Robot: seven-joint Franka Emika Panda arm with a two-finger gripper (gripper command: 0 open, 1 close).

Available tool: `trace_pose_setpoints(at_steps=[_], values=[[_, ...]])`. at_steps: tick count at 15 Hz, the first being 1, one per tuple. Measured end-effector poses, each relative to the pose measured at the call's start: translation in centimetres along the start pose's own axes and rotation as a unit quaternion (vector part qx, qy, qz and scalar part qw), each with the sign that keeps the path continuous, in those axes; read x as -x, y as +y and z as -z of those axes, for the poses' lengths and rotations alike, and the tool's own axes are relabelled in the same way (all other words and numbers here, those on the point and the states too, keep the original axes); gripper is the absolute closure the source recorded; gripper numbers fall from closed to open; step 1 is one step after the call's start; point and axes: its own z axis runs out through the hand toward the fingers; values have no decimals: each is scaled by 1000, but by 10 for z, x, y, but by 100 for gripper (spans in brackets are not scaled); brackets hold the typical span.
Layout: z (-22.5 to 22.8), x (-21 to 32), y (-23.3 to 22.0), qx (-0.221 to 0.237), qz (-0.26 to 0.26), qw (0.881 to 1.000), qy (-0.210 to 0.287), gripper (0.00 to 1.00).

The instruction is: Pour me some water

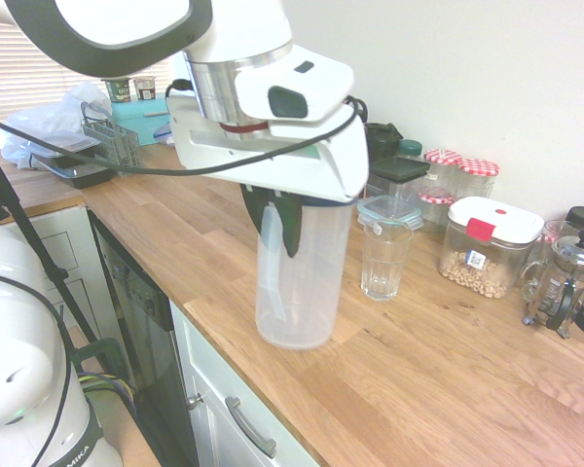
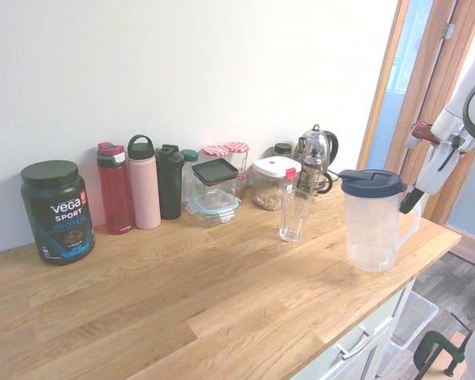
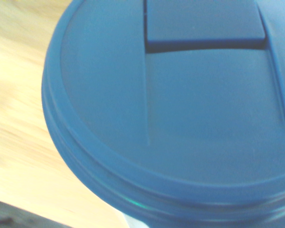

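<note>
First exterior view: I have the tool [image 1: 277, 219] clamped on the handle of the jug [image 1: 297, 282], fingers together round it, the white hand hiding the lid. The jug is a frosted plastic cylinder, tapering slightly to a rounded base, upright, with its base low over the tabletop [image 1: 438, 370]; whether it touches I cannot tell. The tumbler [image 1: 384, 258], clear ribbed glass, stands just beside it on oiled wood planks. The water should be inside the jug, but I cannot make out any level through the frosted wall. Behind: a nut canister [image 1: 487, 243] with white lid and red clip, and a glass cafetière [image 1: 563, 277]. Second exterior view: the jug [image 2: 372, 222] sits near the tabletop's end, blue lid [image 2: 370, 182] on, handle turned away from the tumbler [image 2: 294, 214], which stands near it, apart. The white hand and the dark fingers of the tool [image 2: 412, 202] show at the handle. Along the wall stand a black tub [image 2: 57, 210], a red bottle [image 2: 115, 188] and a pink bottle [image 2: 144, 182]. Wrist view: smooth matte blue lid [image 3: 180, 118], flat disc with a raised rectangular spout flap [image 3: 204, 21]. For the pour, I judge it best to bring the spout over the tumbler's rim before tilting, then tip slowly with the lid seated.
</note>
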Motion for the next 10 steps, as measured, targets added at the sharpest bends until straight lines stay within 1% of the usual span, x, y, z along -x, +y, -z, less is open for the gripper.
trace_pose_setpoints(at_steps=[2,4,6,10], values=[[0,-28,21,10,-13,1000,-4,100],[4,-61,20,26,-14,999,-14,100],[14,-91,0,59,-5,997,-42,100],[23,-145,-62,135,-36,984,-108,100]])
